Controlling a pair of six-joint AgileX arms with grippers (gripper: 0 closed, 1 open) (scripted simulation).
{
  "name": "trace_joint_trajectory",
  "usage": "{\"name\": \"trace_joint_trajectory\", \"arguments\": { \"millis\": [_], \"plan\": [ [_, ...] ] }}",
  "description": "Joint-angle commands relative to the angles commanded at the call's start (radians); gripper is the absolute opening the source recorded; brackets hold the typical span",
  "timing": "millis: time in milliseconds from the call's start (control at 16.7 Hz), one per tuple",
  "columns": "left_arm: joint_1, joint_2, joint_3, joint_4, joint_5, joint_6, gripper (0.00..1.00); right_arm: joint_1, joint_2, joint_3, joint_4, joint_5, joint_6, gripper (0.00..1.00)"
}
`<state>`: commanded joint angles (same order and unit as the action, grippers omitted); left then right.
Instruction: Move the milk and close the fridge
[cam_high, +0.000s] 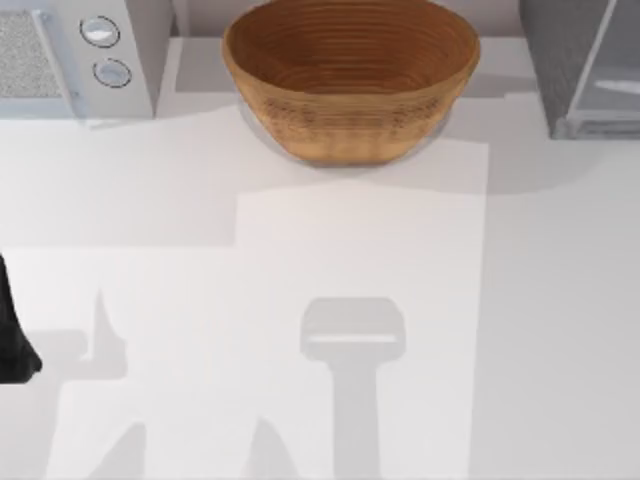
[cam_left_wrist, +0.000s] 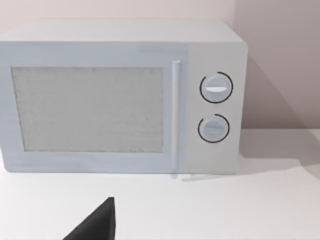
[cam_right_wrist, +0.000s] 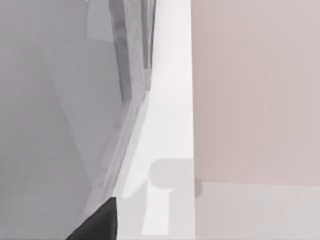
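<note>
Fridge (cam_high: 582, 62) at the counter's (cam_high: 300, 300) far right corner, pale door panel angled out, basket (cam_high: 350, 75) at back centre, microwave (cam_high: 75, 55) far left, left arm (cam_high: 15, 335) at left edge, left pincer (cam_left_wrist: 95, 222) facing the microwave, grip unclear, right pincer (cam_right_wrist: 97, 222) beside the fridge, grip unclear

No text, label, brand or number can be read in any view. The microwave (cam_left_wrist: 120, 97) carries two round knobs (cam_left_wrist: 216, 88), on which plain line marks are seen but no figures.
</note>
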<state>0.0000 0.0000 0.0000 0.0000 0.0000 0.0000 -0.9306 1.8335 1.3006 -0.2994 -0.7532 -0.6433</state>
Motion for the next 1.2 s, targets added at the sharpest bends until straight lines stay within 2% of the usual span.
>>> {"name": "trace_joint_trajectory", "arguments": {
  "millis": [300,480,1020,1200],
  "plan": [
    [0.0,0.0,0.0,0.0,0.0,0.0,1.0,0.005,-0.004,0.0,0.006,0.009,0.008,1.0],
    [0.0,0.0,0.0,0.0,0.0,0.0,1.0,0.104,-0.022,-0.029,0.046,0.086,0.074,1.0],
    [0.0,0.0,0.0,0.0,0.0,0.0,1.0,0.703,-0.152,-0.216,0.268,0.546,0.467,1.0],
    [0.0,0.0,0.0,0.0,0.0,0.0,1.0,0.85,-0.192,-0.273,0.326,0.669,0.577,1.0]
  ]
}}
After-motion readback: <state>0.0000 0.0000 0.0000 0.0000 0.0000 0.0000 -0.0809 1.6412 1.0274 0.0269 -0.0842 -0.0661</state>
